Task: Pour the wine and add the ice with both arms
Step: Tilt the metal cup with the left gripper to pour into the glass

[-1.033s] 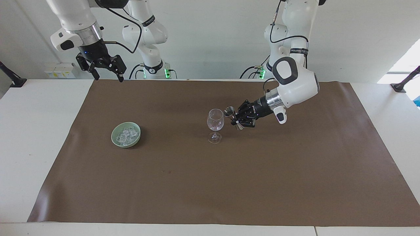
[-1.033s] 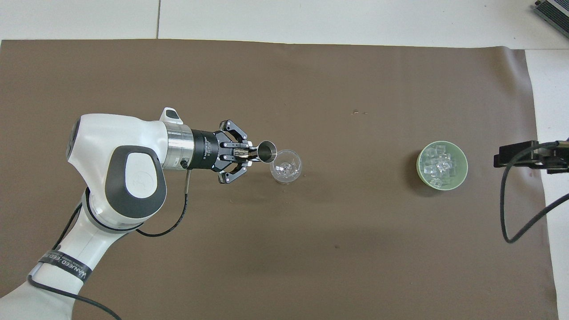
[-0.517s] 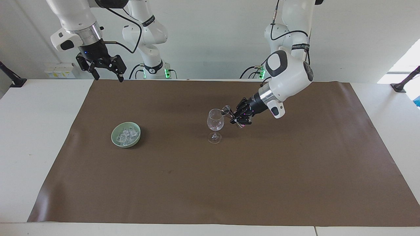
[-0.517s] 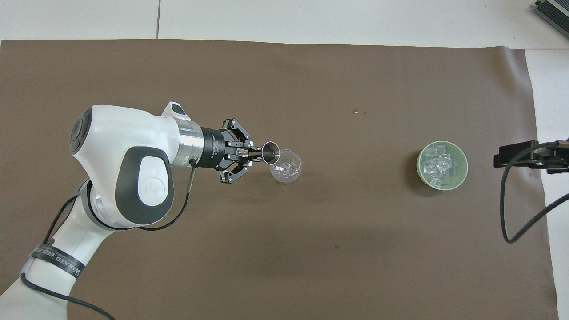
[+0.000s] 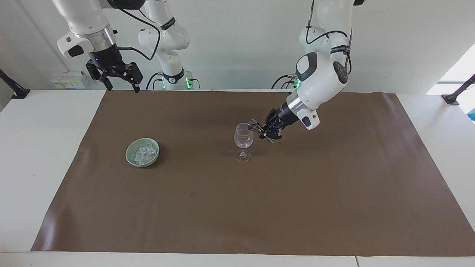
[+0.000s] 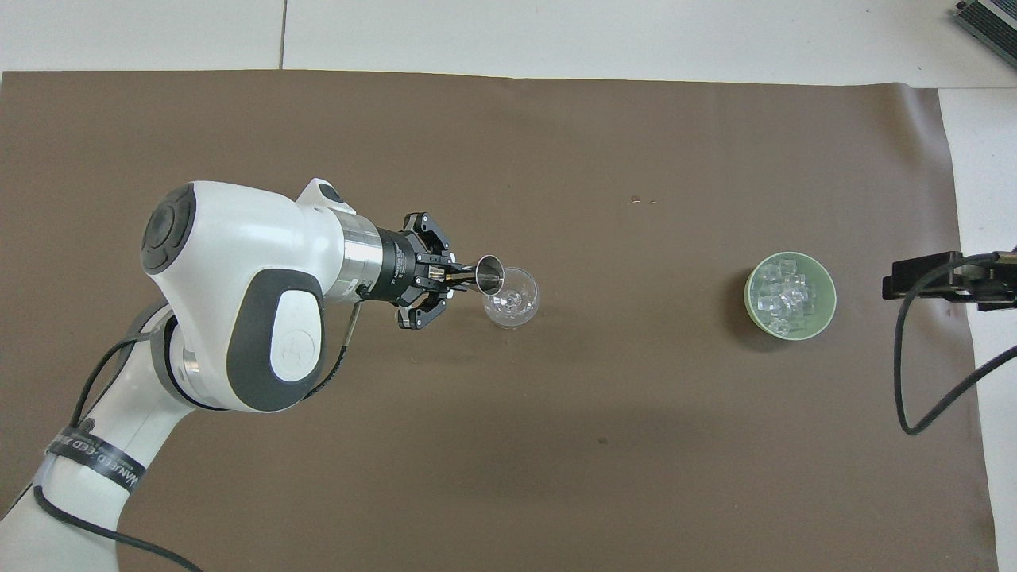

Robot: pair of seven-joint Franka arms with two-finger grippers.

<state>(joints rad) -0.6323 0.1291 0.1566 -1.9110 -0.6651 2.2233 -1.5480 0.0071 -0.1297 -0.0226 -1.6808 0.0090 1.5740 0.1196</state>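
1. Facing view: a white worktop carries a wide brown mat, with a pale wall above it where the two arms are mounted.
2. Facing view: the left claw is clenched on a small metal measuring cup, tilted with its mouth at the rim of a clear stemmed glass that stands upright near the middle of the mat.
3. Facing view: the right claw hangs with its fingers spread and nothing in them, high over the mat at the right arm's end; this arm waits.
4. Facing view: the ice lies in a pale green bowl on the mat, toward the right arm's end, well apart from the glass and from both claws.
5. Overhead view: the brown mat covers most of the worktop, which shows as a white strip along the mat's edge farthest from the robots.
6. Overhead view: the left claw holds the measuring cup over the glass's rim.
7. Overhead view: the ice fills the green bowl, well apart from the left claw; only part of the right claw shows at the frame's edge, near the bowl.
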